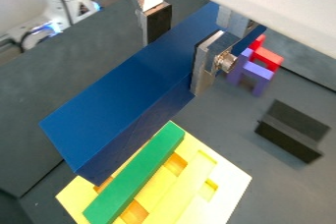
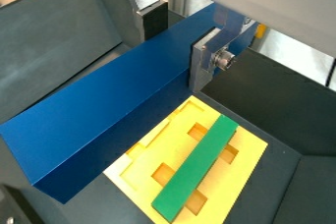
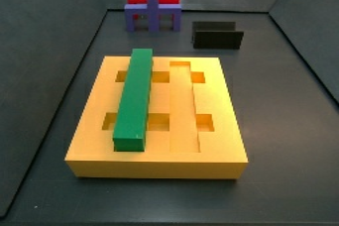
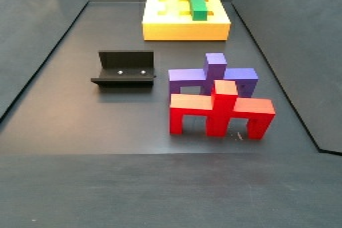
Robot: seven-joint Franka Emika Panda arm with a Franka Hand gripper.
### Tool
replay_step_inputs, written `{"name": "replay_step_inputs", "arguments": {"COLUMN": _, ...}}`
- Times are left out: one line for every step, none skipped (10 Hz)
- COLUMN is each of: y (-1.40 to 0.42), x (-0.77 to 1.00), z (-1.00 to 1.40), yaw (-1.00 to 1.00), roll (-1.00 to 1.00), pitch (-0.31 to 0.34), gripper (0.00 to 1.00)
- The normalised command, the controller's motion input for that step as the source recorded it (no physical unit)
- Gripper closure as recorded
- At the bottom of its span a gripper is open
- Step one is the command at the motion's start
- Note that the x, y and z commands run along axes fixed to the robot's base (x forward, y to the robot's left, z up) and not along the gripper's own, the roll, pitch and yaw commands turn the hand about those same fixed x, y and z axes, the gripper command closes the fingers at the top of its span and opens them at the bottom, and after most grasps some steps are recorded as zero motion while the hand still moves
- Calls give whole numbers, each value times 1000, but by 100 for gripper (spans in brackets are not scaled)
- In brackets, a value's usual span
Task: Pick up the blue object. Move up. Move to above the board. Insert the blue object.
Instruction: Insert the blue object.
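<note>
In both wrist views my gripper (image 1: 182, 43) (image 2: 180, 43) is shut on the long dark-blue bar (image 1: 125, 95) (image 2: 112, 110), one silver finger (image 1: 207, 61) flat on its near face and the other behind it. The bar hangs in the air, lying partly over the yellow grooved board (image 1: 203, 184) (image 2: 138, 169). A green bar (image 1: 138, 174) (image 2: 197, 164) lies in one groove of the board. Both side views show the board (image 3: 212, 111) (image 4: 167, 24) with the green bar (image 3: 135, 96) (image 4: 198, 2). Neither side view shows the gripper or the blue bar.
A purple-and-red block structure (image 1: 256, 61) (image 3: 154, 10) (image 4: 214, 97) stands on the dark floor away from the board. The black fixture (image 1: 292, 130) (image 3: 217, 36) (image 4: 123, 69) stands beside it. Dark walls enclose the floor.
</note>
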Motion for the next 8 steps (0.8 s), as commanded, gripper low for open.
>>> {"name": "replay_step_inputs", "arguments": {"y": -6, "x": 51, "z": -209, "yaw": 0, "roll": -84, "pitch": -66, "gripper": 100}}
{"name": "replay_step_inputs", "arguments": {"y": -106, "x": 140, "z": -483, "yaw": 0, "roll": -137, "pitch": -137, "gripper": 100}}
{"name": "replay_step_inputs", "arguments": {"y": -420, "x": 314, "z": -749, "yaw": 0, "roll": -116, "pitch": -167, "gripper": 100}}
{"name": "replay_step_inputs", "arguments": {"y": -489, "x": 380, "z": -789, "yaw": 0, "roll": -100, "pitch": -171, "gripper": 100}}
{"name": "replay_step_inputs", "arguments": {"y": -429, "x": 409, "z": -829, "yaw": 0, "roll": -84, "pitch": -184, "gripper": 100}}
{"name": "replay_step_inputs", "arguments": {"y": -340, "x": 423, "z": -897, "yaw": 0, "roll": -47, "pitch": -190, "gripper": 100}}
{"name": "replay_step_inputs", "arguments": {"y": -306, "x": 363, "z": -943, "yaw": 0, "roll": -21, "pitch": -176, "gripper": 100}}
{"name": "replay_step_inputs", "arguments": {"y": -123, "x": 203, "z": -860, "yaw": 0, "roll": -39, "pitch": -206, "gripper": 100}}
